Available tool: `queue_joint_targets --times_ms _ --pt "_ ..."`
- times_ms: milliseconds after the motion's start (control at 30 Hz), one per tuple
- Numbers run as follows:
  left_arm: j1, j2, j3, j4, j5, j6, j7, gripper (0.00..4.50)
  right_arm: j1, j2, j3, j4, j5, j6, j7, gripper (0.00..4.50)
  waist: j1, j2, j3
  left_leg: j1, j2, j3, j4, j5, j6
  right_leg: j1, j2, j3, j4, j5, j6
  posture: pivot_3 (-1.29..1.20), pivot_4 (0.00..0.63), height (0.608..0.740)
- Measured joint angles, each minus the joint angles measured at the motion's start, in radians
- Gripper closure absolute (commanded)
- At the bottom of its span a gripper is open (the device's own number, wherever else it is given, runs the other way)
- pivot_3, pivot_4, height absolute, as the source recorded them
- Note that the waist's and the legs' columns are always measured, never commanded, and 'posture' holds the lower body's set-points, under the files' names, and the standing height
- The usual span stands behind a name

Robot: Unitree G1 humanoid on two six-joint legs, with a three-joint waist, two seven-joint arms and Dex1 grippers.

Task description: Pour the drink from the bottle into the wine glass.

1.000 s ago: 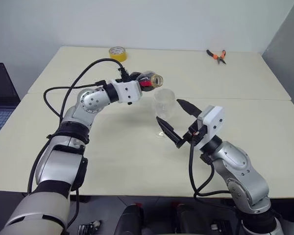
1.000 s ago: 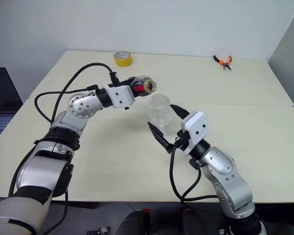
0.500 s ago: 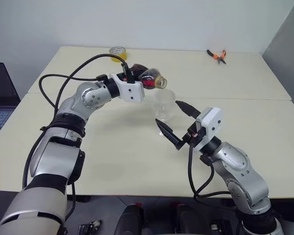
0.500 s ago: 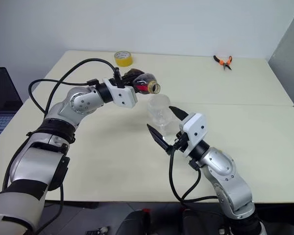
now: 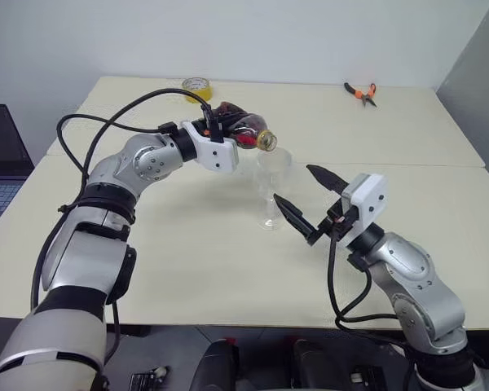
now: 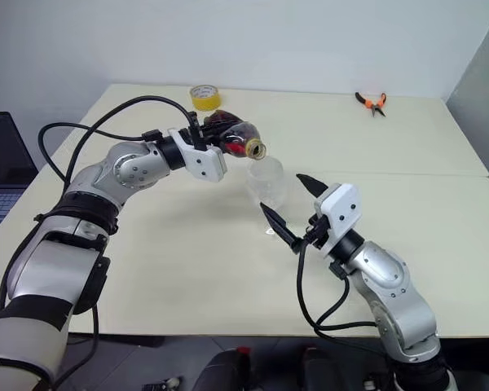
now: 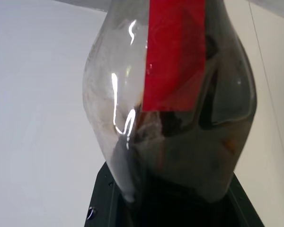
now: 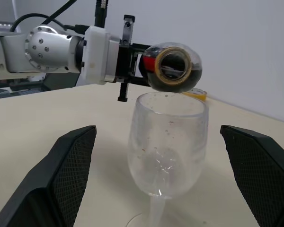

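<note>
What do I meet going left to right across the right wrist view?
Right gripper's left black finger → left gripper holding the tilted clear plastic bottle of dark brown drink → clear stemmed wine glass just below the bottle's open mouth → right gripper's other black finger.

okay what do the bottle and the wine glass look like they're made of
Bottle: likely thin clear plastic, glossy; highlights on its curved wall, dark drink showing through, red label.
Wine glass: clear glass or hard plastic, can't tell; transparent bowl, speckled with droplets.
</note>
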Motion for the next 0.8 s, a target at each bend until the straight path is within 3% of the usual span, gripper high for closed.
queue_joint_targets --times_ms 800 --pt "-0.055 0.032 -0.070 0.049 0.146 -0.029 0.180 3.76 0.025 -0.077 -0.003 -0.049 0.086 0.087 0.042 0.00 0.000 0.000 0.000 0.000 0.000 0.000 0.001 0.001 -0.001 0.000 0.000 0.000 0.000 0.000 0.000 0.00 0.150 0.740"
